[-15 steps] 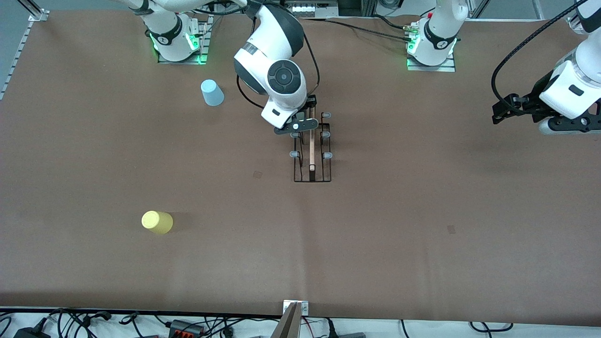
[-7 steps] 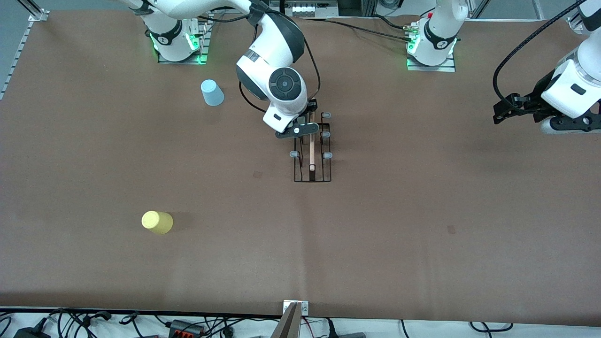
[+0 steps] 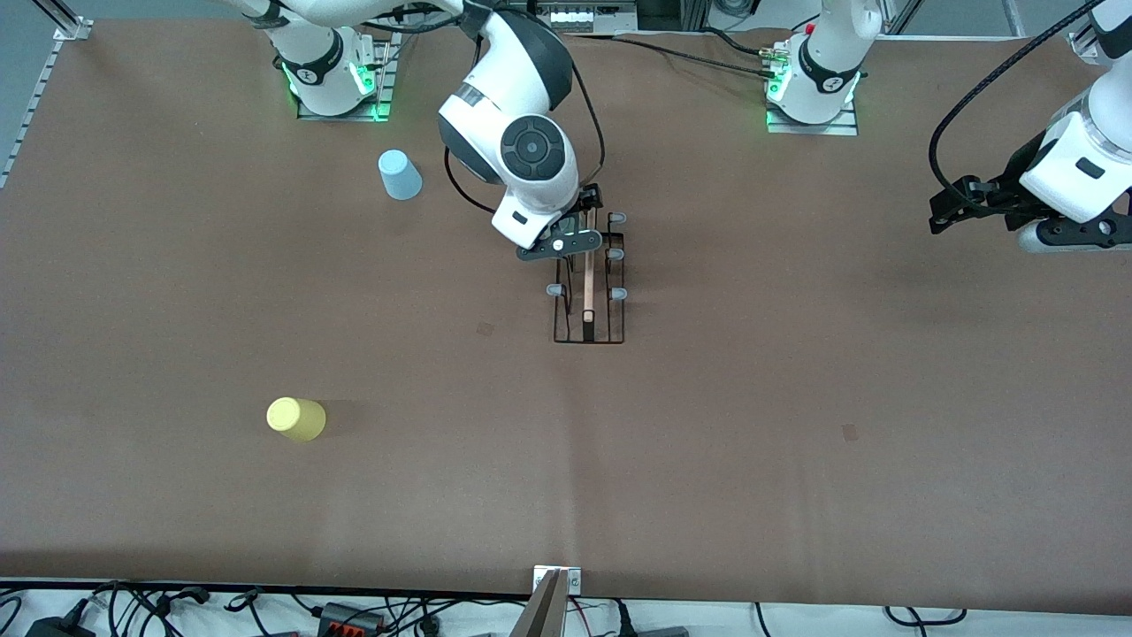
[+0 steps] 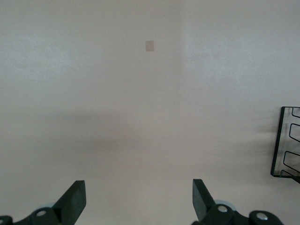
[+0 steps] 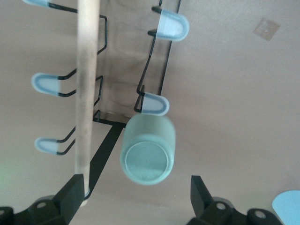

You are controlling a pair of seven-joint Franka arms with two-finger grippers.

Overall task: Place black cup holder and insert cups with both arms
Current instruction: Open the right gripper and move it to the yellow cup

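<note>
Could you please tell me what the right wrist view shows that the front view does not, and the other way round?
Only the right wrist view shows the mint green cup, sitting on a peg of the black cup holder between the open fingers of the right gripper.

Only the front view shows the yellow cup, nearer the camera toward the right arm's end, and the left gripper, open and waiting over bare table at its own end.

Both show the holder's wooden bar and the light blue cup.

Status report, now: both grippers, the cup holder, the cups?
Right gripper open over black cup holder, mint cup on a peg. Left gripper open, waiting over bare table. Blue cup, yellow cup on table, nothing blocking.
</note>
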